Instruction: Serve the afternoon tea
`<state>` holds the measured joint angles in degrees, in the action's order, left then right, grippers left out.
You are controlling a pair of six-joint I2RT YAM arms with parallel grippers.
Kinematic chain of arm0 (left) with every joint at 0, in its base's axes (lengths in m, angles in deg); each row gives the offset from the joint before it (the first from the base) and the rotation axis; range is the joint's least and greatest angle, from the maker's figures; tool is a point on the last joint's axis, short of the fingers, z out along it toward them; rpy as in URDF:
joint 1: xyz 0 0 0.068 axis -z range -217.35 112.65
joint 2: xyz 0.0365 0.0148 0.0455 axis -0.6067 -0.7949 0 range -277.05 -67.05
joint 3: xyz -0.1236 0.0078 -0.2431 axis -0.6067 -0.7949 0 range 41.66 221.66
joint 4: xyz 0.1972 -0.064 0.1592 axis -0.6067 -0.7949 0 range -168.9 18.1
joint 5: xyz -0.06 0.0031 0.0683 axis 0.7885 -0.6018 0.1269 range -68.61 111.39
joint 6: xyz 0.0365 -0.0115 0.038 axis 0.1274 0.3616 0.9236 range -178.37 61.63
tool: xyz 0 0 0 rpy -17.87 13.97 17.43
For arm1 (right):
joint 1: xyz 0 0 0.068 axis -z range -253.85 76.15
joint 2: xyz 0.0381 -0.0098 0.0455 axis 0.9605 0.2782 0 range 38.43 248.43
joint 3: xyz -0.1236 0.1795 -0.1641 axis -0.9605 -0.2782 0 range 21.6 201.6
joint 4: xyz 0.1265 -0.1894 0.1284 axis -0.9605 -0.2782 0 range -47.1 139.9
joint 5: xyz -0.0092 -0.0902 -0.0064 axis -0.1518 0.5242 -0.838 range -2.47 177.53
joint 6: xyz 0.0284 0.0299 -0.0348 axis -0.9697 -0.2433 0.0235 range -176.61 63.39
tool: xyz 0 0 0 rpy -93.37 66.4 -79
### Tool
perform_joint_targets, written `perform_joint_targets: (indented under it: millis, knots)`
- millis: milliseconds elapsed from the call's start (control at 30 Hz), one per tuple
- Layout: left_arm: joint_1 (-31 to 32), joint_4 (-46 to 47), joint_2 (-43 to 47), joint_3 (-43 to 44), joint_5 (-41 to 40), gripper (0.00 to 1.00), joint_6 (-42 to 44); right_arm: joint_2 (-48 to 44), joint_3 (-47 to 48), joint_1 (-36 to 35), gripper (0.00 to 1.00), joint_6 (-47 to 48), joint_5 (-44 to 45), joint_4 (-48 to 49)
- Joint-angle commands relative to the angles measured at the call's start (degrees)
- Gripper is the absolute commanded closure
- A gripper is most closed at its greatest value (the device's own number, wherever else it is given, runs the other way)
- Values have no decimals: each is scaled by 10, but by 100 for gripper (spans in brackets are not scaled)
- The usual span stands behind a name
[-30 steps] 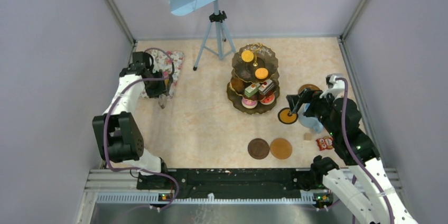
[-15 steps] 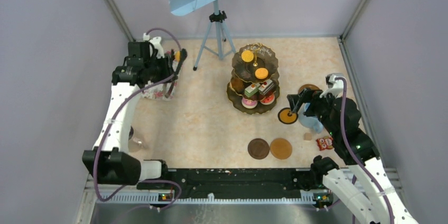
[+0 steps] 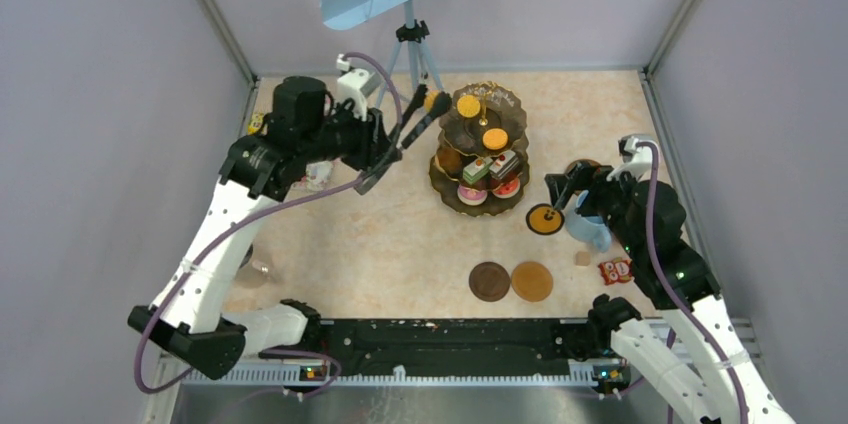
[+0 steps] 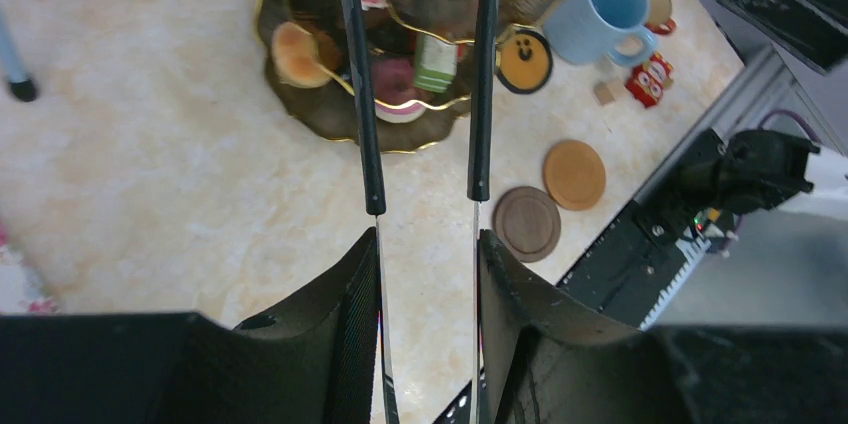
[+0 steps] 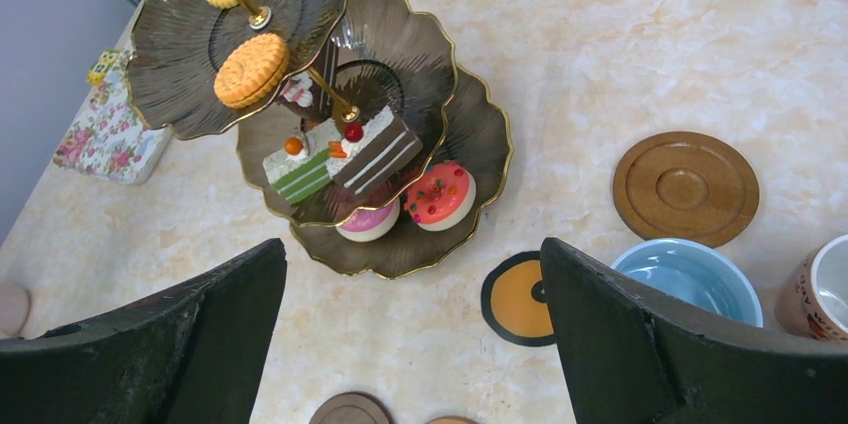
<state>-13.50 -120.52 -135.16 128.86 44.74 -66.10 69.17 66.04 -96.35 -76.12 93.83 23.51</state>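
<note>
The left pincer is narrowed on the handles of the black tongs, held above the desk — their tips, with a small orange piece at them, reach the left rim of the three-tier stand, which sits centre-far. The right pincer hangs wide, nothing in it — just right of the stand, beside the light blue mug.
</note>
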Motion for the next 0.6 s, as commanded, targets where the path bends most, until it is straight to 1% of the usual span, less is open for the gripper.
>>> perform_joint_targets:
  millis: [0,167,500,567]
  knots:
    - [69,34,-27,14,-4,86,0,-9,33,-6,5,5,14,6]
    - [119,61,-53,10,-32,86,-4,-14,38,-6,5,7,18,-4]
    - [135,65,-91,13,-70,79,-9,-25,37,-6,5,5,22,-14]
    - [136,67,-90,11,-71,75,-7,-27,36,-6,5,4,23,-14]
